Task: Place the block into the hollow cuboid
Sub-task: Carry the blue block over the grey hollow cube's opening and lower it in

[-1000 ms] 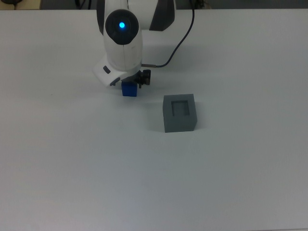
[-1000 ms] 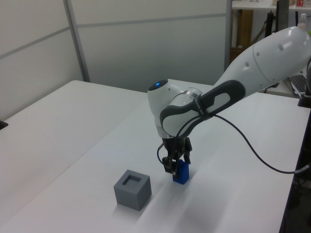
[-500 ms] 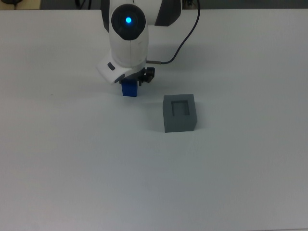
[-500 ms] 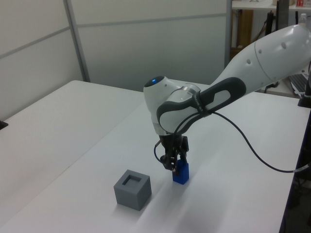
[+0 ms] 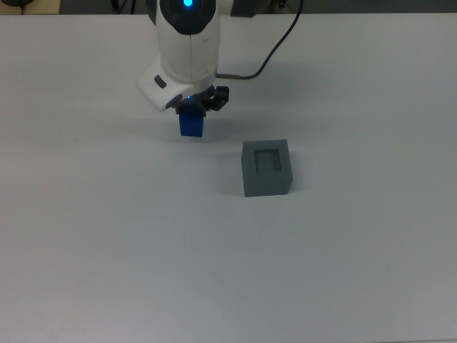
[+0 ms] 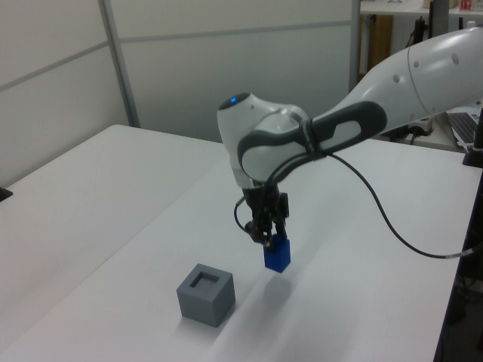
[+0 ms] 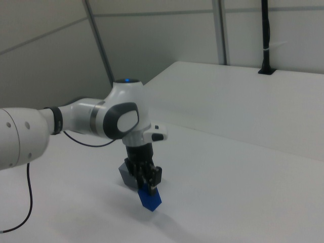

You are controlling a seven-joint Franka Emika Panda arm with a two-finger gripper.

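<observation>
Block hangs clear of the table, pinched in the gripper. Hollow cuboid sits nearer in the left view, apart from it. Judgement: carry across level, centre over the recess, keep faces square, then lower before letting go.
</observation>
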